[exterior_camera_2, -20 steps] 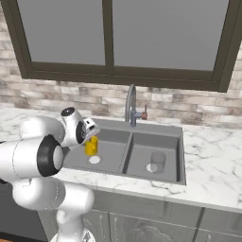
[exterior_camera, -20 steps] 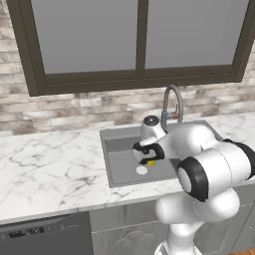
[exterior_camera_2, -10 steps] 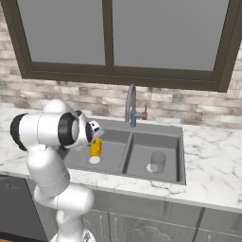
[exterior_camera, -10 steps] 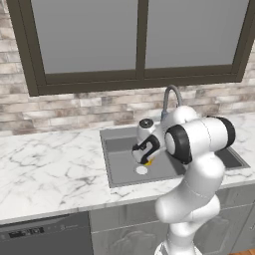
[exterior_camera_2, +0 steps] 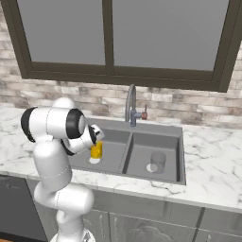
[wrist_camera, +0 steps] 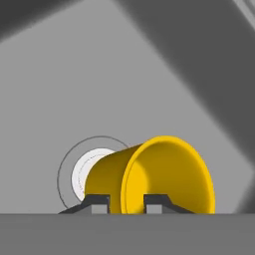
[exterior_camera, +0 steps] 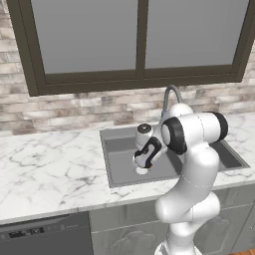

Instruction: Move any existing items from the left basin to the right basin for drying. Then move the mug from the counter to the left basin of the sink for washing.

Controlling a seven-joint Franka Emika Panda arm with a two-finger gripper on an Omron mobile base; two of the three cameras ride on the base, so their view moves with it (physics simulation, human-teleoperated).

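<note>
One glossy yellow cylindrical mug [wrist_camera: 159, 177]

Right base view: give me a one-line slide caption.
Fingers shut on yellow mug over the left basin; glass tumbler stands in the right basin.

Dark-framed window [exterior_camera: 142, 42]; brick backsplash [exterior_camera: 74, 112]; grey cabinets [exterior_camera_2: 156, 222]
</note>
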